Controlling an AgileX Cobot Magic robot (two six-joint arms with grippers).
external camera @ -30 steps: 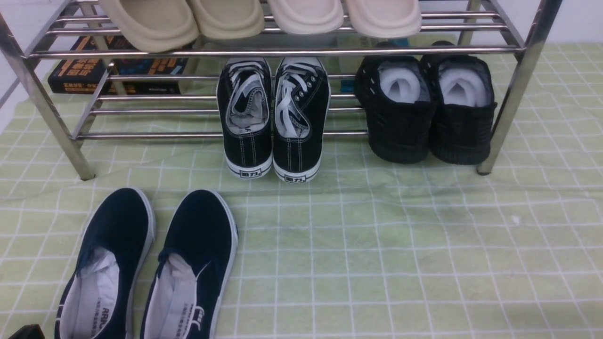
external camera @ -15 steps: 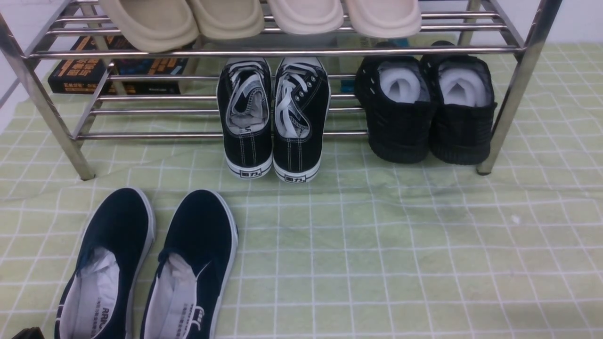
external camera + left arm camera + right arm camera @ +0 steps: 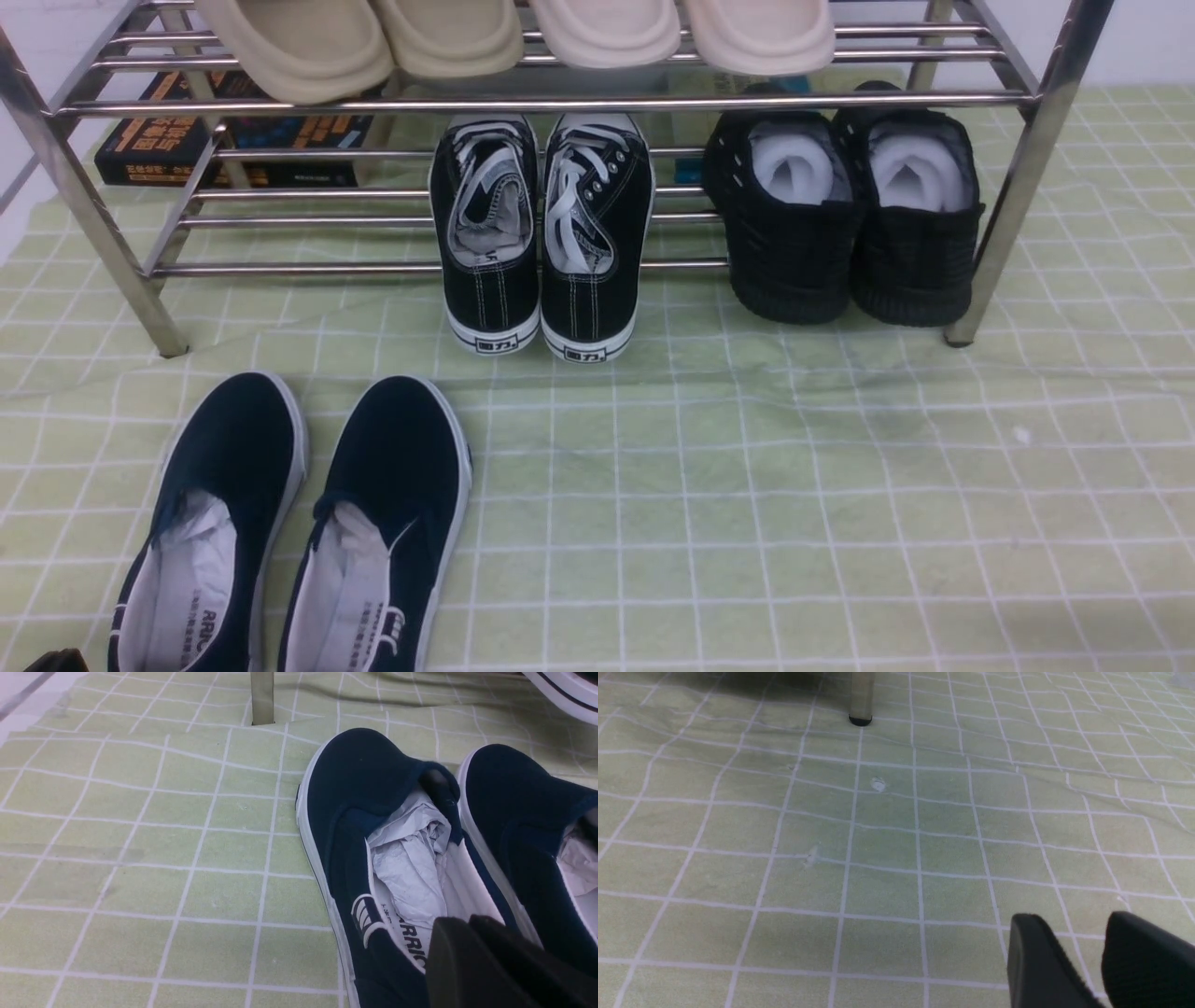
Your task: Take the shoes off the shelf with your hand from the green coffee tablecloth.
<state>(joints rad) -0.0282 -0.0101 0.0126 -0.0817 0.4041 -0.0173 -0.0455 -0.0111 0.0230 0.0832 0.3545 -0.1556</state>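
The shoes [image 3: 289,523] lie off the shelf [image 3: 560,101], toes toward it, just ahead of the left tool [image 3: 472,961], whose jaws look nearly closed and empty.

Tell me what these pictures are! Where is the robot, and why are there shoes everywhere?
It is a robot with two arms. The wide picture looks forward from between them. The navy shoes sit on the green cloth, in front of a shiny shelf that holds black sneakers, black knit shoes and beige slippers. The other two pictures come from cameras on the wrists. The left gripper hangs by the navy shoes. The right gripper, jaws apart, is above bare cloth. Neither holds anything.
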